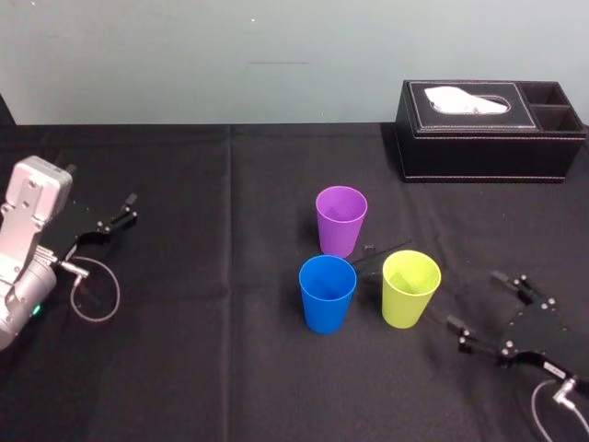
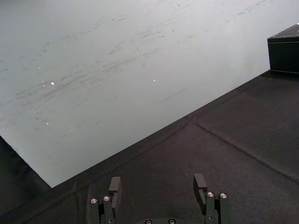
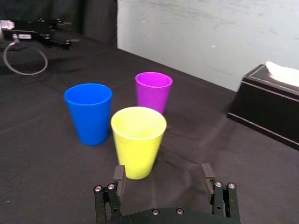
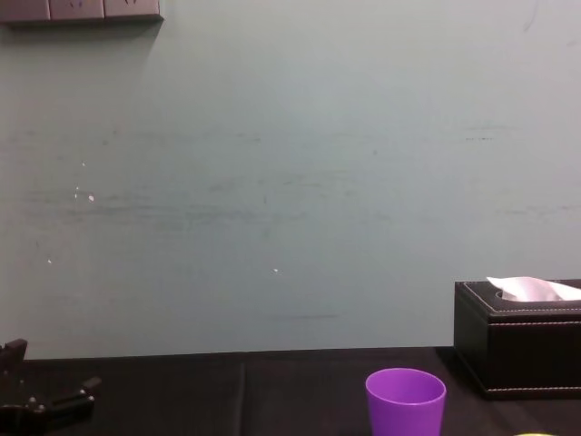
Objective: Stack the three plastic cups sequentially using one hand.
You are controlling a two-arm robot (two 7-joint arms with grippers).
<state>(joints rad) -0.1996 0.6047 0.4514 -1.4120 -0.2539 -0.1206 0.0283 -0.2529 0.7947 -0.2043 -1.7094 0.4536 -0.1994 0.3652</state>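
Three cups (image 1: pixel 410 290) left of right pincer (image 1: pixel 475 300)

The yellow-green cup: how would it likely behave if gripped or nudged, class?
Empty and plastic, the yellow-green cup is probably light. Its smooth tapered wall may slip in the open right tool. Standing on its narrower base, it could tip if pushed near the rim.
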